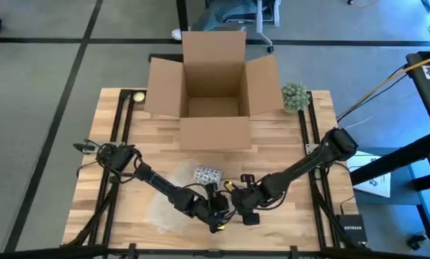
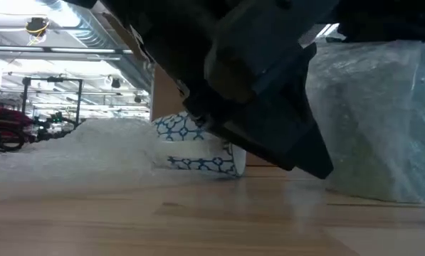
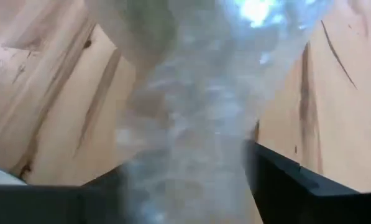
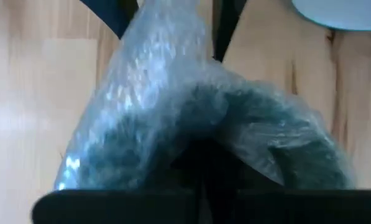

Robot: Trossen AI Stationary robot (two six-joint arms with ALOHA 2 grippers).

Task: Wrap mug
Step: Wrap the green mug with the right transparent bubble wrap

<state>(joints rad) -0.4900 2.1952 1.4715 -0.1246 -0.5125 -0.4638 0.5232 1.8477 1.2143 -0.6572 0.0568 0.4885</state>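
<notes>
**Mug on the wrap, both grippers at the near edge**

The mug, white with a blue pattern, lies on its side on the bubble wrap at the middle of the table. In the low view its pattern shows behind a dark gripper, its long axis running roughly across the table, so it should roll toward or away from the box.

From the mug, both grippers lie toward the table's near edge. The left gripper sits just in front of the mug; its wrist view shows a bunched strip of wrap running between its two fingers, so it appears clamped on a wrapped bundle. The right gripper is just beside it, slightly to the right; its wrist view shows a puffed fold of wrap bulging over its fingers, so it too seems to be gripping the bundle. The two are about equally near the mug.

My reading: the grippers are working on this separate bundle, which has something green inside, and the patterned mug is still uncovered.

The table is pale wood planks. An open cardboard box stands at the far side, well apart, with a small green plant at its right. Beyond lies grey floor; the low view shows a workshop room.
</notes>
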